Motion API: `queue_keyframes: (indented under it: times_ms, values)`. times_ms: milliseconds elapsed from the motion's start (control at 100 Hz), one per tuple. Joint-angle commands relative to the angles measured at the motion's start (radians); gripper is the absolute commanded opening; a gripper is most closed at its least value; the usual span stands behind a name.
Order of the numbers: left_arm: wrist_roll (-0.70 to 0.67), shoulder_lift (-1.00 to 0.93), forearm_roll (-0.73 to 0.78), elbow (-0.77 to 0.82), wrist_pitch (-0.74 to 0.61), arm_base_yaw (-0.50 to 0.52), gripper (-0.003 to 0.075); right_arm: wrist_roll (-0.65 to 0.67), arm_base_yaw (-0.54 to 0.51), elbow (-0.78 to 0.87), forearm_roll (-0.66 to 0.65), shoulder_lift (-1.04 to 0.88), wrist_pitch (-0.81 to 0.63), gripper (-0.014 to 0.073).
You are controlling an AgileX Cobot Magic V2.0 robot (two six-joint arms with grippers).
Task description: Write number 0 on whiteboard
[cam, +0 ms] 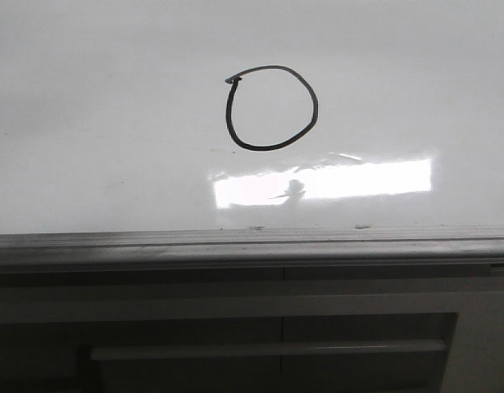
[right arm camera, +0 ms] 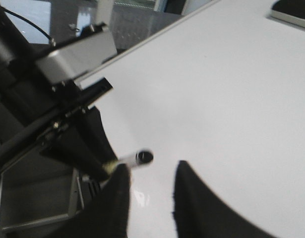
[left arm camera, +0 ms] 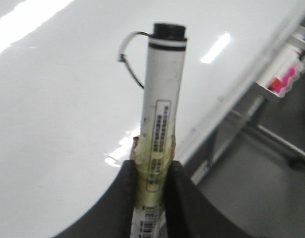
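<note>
The number 0 (cam: 272, 108) is a black marker ring with a small tick at its upper left, drawn on the whiteboard (cam: 112, 123). No gripper shows in the front view. In the left wrist view my left gripper (left arm camera: 153, 171) is shut on a white marker (left arm camera: 163, 99) with a black end, held above the whiteboard (left arm camera: 58, 124); part of the black ring (left arm camera: 128, 62) shows behind the marker. In the right wrist view my right gripper (right arm camera: 151, 186) is open and empty over the whiteboard (right arm camera: 216, 89). The left arm (right arm camera: 68, 124) and the marker (right arm camera: 135, 158) are close beside it.
A grey metal rail (cam: 252, 244) runs along the board's near edge, with a dark grey panelled cabinet front (cam: 268, 344) below. A bright rectangular glare (cam: 325, 182) lies on the board under the ring. Pink items (left arm camera: 286, 79) sit off the board's edge.
</note>
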Motion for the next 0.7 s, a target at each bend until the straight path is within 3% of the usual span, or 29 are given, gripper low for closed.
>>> queue_keyframes:
  times_ms: [0, 200, 390, 520, 690]
  values:
    - [-0.230, 0.029, 0.186, -0.026, -0.081, 0.033, -0.0020, 0.014, -0.067, -0.015, 0.002, -0.055, 0.007, -0.0057]
    - [-0.319, 0.158, 0.231, -0.026, -0.185, 0.122, -0.0020, 0.014, -0.157, 0.107, 0.002, -0.155, 0.010, -0.0055]
    - [-0.522, 0.297, 0.230, -0.026, -0.384, 0.267, -0.0020, 0.053, -0.161, 0.215, 0.002, -0.216, 0.002, -0.0055]
    - [-0.548, 0.376, 0.203, -0.026, -0.510, 0.324, -0.0020, 0.075, -0.161, 0.263, 0.002, -0.240, 0.002, -0.0055]
    - [-0.548, 0.461, 0.213, -0.026, -0.524, 0.333, -0.0020, 0.077, -0.161, 0.283, 0.002, -0.252, 0.007, -0.0055]
